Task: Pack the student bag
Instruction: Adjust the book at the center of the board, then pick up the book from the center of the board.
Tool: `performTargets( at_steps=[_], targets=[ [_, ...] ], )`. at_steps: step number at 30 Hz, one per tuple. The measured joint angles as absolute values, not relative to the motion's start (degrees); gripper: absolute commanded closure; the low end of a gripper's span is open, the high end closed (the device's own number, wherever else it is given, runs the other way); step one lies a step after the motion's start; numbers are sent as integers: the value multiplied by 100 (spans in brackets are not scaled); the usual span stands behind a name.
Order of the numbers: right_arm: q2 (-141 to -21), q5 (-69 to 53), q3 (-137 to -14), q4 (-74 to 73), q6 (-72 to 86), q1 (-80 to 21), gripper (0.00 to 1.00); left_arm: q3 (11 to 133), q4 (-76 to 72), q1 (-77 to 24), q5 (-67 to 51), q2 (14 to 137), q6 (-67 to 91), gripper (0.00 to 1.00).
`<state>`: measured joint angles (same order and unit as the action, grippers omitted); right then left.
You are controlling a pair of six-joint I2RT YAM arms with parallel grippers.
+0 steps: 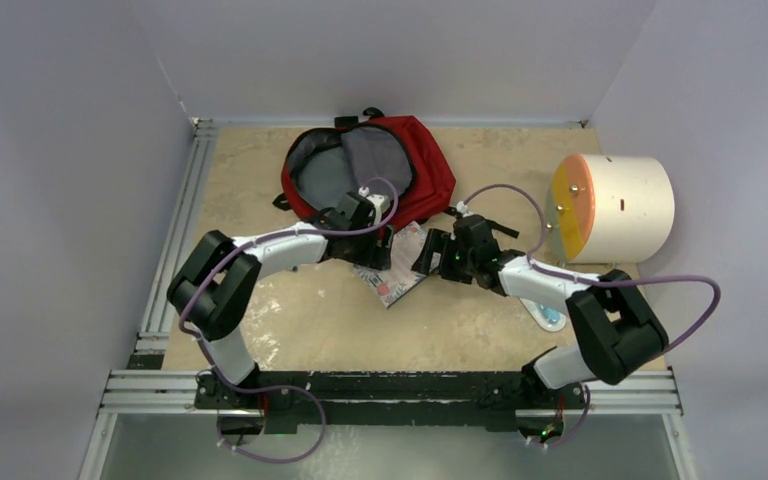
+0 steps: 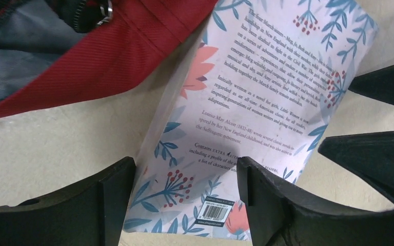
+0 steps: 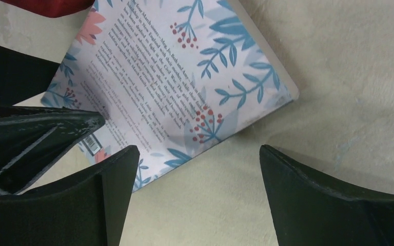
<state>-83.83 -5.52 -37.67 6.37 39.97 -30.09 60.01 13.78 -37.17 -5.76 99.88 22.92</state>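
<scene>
The student bag (image 1: pixel 405 160) is dark red with grey lining and lies open at the back of the table. Its red edge shows in the left wrist view (image 2: pixel 107 56). A floral paperback book (image 1: pixel 397 270) lies back cover up just in front of the bag, also in the left wrist view (image 2: pixel 256 102) and the right wrist view (image 3: pixel 169 77). My left gripper (image 2: pixel 184 179) is open over the book's barcode end (image 1: pixel 375 238). My right gripper (image 3: pixel 197 169) is open beside the book's right edge (image 1: pixel 430 255), one finger over the cover.
A cream cylinder with an orange-yellow face (image 1: pixel 615 205) stands at the right. A small light-blue item (image 1: pixel 550 316) lies under the right arm. An aluminium rail (image 1: pixel 175 240) runs along the table's left edge. The two grippers are close together.
</scene>
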Motion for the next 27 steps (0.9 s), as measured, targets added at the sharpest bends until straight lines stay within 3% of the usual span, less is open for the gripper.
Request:
performTargets(
  at_steps=[8, 15, 27],
  targets=[
    [-8031, -541, -3391, 716, 4661, -3009, 9, 5417, 875, -3804, -1271, 9741, 2495, 29],
    [-7898, -320, -3262, 760, 5068, -2982, 8, 4965, 703, -4541, -1503, 9432, 3035, 29],
    [-7749, -95, -3210, 617, 5207, -2945, 10, 5463, 1398, -4316, -491, 9443, 3793, 30]
  ],
)
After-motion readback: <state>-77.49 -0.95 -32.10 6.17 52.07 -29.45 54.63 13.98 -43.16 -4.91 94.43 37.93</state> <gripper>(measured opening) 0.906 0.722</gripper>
